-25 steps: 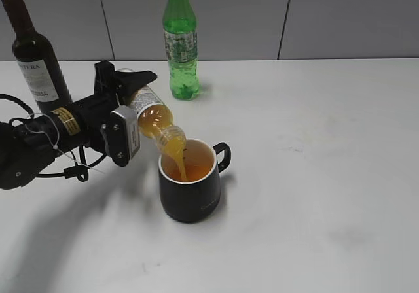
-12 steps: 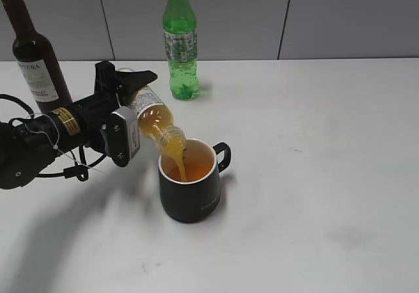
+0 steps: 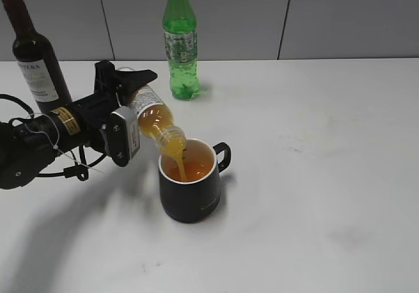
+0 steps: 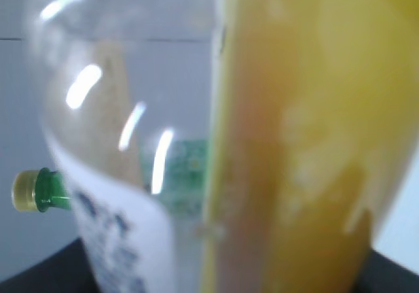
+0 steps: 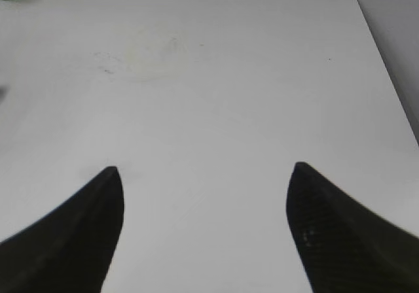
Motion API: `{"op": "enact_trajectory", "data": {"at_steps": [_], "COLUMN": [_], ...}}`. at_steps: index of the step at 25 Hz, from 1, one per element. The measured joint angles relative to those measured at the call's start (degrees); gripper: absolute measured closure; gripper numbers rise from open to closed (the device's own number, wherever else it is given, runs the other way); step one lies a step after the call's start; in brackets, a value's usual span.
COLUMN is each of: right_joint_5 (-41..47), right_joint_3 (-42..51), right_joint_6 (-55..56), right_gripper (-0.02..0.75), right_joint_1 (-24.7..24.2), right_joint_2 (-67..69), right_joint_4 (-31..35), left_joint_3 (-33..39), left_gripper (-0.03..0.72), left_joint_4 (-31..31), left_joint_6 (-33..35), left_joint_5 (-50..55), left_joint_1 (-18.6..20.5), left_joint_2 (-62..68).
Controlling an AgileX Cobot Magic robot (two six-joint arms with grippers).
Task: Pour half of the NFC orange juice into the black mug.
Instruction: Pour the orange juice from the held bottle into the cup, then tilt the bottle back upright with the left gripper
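Note:
My left gripper (image 3: 124, 87) is shut on the NFC orange juice bottle (image 3: 152, 117), tilted neck-down to the right over the black mug (image 3: 190, 182). A stream of orange juice runs from the bottle's mouth into the mug, which holds juice inside. The mug stands upright on the white table, handle to the right. In the left wrist view the bottle (image 4: 281, 142) fills the frame, blurred, with juice on its right side. My right gripper (image 5: 204, 175) is open and empty over bare table; it does not show in the exterior view.
A dark wine bottle (image 3: 33, 51) stands at the back left behind my left arm. A tall green soda bottle (image 3: 180, 41) stands at the back centre, its cap also in the left wrist view (image 4: 26, 190). The white table (image 3: 314, 175) stretches to the right.
The bottle and left arm have barely moved. Juice keeps flowing into the mug.

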Motion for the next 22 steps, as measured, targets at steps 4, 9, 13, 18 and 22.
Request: {"op": "enact_trajectory", "data": {"at_steps": [4, 9, 13, 18, 22], "right_joint_5": [0.0, 0.0, 0.0, 0.0, 0.0], "right_joint_3": [0.0, 0.0, 0.0, 0.0, 0.0], "right_joint_6": [0.0, 0.0, 0.0, 0.0, 0.0], "right_gripper": [0.15, 0.15, 0.15, 0.15, 0.15], "right_joint_1": [0.0, 0.0, 0.0, 0.0, 0.0], "right_joint_2": [0.0, 0.0, 0.0, 0.0, 0.0], "right_joint_4": [0.0, 0.0, 0.0, 0.0, 0.0], "left_joint_3": [0.0, 0.0, 0.0, 0.0, 0.0], "left_gripper": [0.223, 0.223, 0.223, 0.223, 0.223], "left_joint_4": [0.0, 0.0, 0.0, 0.0, 0.0], "left_joint_6": [0.0, 0.0, 0.0, 0.0, 0.0], "left_joint_5": [0.0, 0.0, -0.1, -0.1, -0.1], "left_joint_1": [0.0, 0.0, 0.0, 0.0, 0.0], "left_joint_2": [0.0, 0.0, 0.0, 0.0, 0.0]}}
